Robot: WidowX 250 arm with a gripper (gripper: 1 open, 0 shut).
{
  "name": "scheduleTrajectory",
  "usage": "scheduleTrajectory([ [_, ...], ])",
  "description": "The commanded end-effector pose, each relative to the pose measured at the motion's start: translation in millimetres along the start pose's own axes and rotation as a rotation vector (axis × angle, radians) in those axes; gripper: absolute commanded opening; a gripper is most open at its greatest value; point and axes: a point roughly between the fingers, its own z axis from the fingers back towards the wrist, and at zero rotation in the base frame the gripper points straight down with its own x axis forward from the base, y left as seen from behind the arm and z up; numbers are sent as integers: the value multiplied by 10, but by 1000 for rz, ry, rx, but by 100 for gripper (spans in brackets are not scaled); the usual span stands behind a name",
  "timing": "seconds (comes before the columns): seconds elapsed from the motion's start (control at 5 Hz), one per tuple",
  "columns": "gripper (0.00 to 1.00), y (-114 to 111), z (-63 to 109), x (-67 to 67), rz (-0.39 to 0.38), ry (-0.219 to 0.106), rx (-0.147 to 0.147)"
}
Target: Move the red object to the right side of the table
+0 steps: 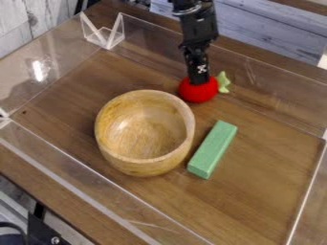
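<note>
The red object [194,92], a small round toy fruit with a green leaf [224,82] on its right side, sits on the dark wooden table [262,187] at the back, right of centre. My black gripper [196,77] comes steeply down from above. Its fingers are pinched on the top of the fruit and hide the upper part of it. The fruit still rests on the tabletop.
A round light wooden bowl [107,117] stands in the middle of the table, in front and left of the fruit. A green rectangular block [213,149] lies just right of the bowl. Low clear acrylic walls [76,177] edge the table, and a clear bracket [102,31] stands at the back left.
</note>
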Motion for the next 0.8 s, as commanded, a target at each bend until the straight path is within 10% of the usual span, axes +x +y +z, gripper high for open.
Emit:
scheduleTrajectory([
  [0.0,0,-108,372,267,-29,3,91],
  [0.6,0,-924,397,634,23,64,163],
])
